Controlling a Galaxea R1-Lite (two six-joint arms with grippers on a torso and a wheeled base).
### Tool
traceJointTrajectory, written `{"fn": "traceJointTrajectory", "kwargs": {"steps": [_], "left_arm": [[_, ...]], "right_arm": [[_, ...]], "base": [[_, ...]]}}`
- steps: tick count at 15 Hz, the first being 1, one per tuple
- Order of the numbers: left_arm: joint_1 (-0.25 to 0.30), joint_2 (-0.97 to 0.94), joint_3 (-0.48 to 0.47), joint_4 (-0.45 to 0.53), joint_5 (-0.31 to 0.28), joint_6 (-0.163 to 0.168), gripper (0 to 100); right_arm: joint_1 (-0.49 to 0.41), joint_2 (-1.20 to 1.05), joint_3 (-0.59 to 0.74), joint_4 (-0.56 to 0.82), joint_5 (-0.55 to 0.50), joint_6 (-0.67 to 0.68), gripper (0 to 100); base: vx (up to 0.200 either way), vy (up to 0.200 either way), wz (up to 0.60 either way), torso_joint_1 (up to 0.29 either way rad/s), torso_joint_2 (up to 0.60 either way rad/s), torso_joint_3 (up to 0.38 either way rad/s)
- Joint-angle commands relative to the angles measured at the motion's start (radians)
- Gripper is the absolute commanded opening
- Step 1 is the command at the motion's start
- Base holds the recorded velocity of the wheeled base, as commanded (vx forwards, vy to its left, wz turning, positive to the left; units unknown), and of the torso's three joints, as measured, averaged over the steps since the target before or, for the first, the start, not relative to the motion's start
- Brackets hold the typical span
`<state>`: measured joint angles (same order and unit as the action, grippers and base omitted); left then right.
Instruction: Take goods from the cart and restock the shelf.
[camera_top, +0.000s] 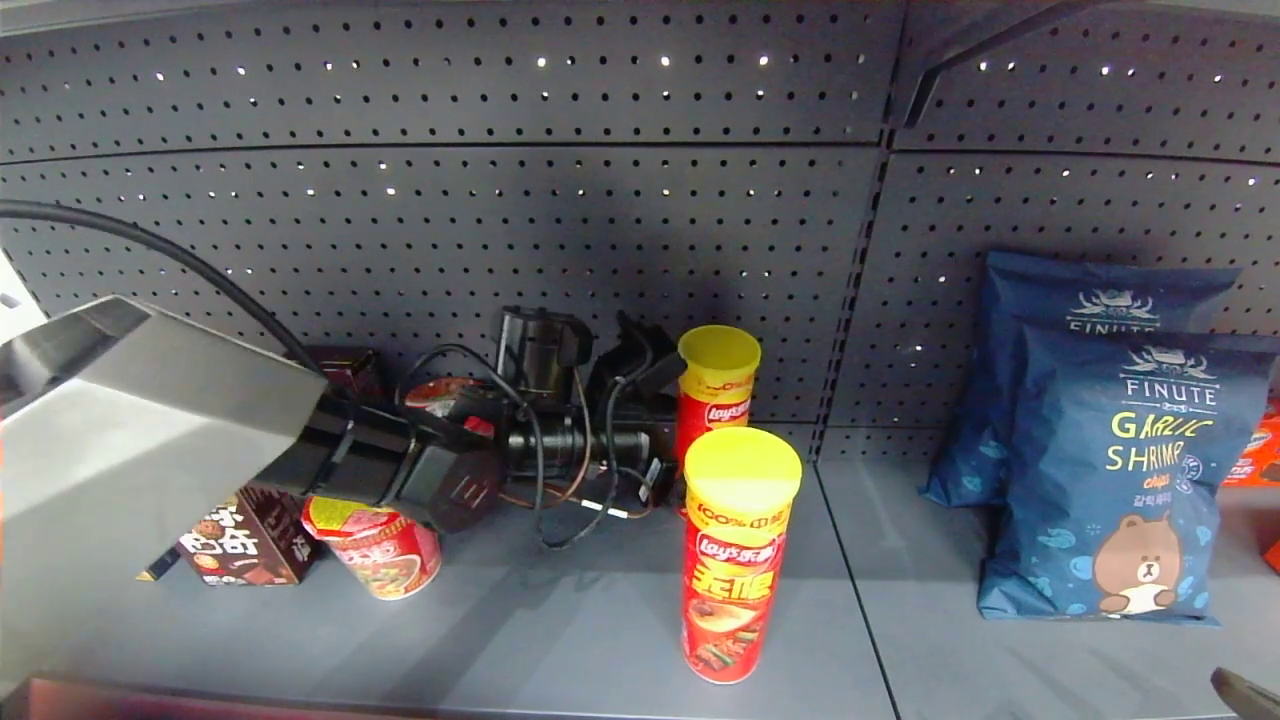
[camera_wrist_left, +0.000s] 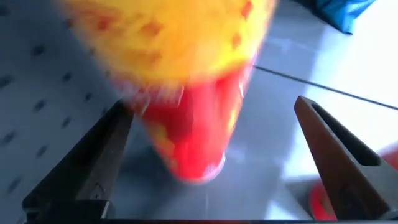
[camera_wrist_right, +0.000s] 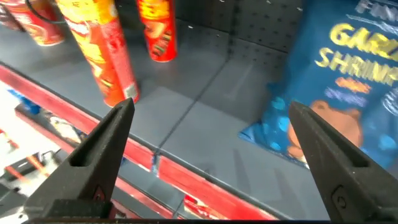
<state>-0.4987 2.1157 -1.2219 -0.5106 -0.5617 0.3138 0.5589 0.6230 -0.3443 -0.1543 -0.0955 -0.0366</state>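
Status: two chip cans stand upright on the shelf (camera_top: 560, 640); the rear can (camera_top: 718, 395) is near the pegboard, the front can (camera_top: 740, 555) near the shelf edge, the two apart; count both as stocked, I judge.
Left gripper (camera_wrist_left: 212, 104): fingers spread wide, the rear can between them, neither seeming to press it, so released.
Right gripper (camera_wrist_right: 211, 106): fingers parted, holding nothing, off the shelf's front.
Left for you, as I judge it: back the left arm out, then fetch more goods.
Views: head view gives you the noodle cup (camera_top: 385, 550) and chocolate box (camera_top: 245, 540); left wrist view settles the finger gap; right wrist view adds the red front rail (camera_wrist_right: 205, 186).
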Motion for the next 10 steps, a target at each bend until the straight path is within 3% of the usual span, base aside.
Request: {"fn": "traceJointTrajectory", "kwargs": {"steps": [1, 4, 7, 10], "left_arm": [[0.048, -0.149, 0.148, -0.058, 0.000, 0.004, 100], [0.111, -0.283, 0.308, -0.092, -0.003, 0.004, 100], [0.151, -0.396, 0.384, -0.092, -0.003, 0.004, 100], [0.157, -0.500, 0.435, -0.089, 0.011, 0.001, 100]], "right_arm": [[0.003, 0.081, -0.029, -0.001, 0.031, 0.000, 100], [0.004, 0.172, -0.030, -0.008, 0.071, -0.002, 100], [0.006, 0.265, -0.050, -0.008, 0.077, -0.005, 100], [0.004, 0.393, -0.131, -0.001, 0.066, 0.000, 100]], "base": [[0.000, 0.000, 0.00, 0.000, 0.00, 0.000], [0.000, 0.000, 0.00, 0.000, 0.00, 0.000], [0.000, 0.000, 0.00, 0.000, 0.00, 0.000], [0.000, 0.000, 0.00, 0.000, 0.00, 0.000]]}}
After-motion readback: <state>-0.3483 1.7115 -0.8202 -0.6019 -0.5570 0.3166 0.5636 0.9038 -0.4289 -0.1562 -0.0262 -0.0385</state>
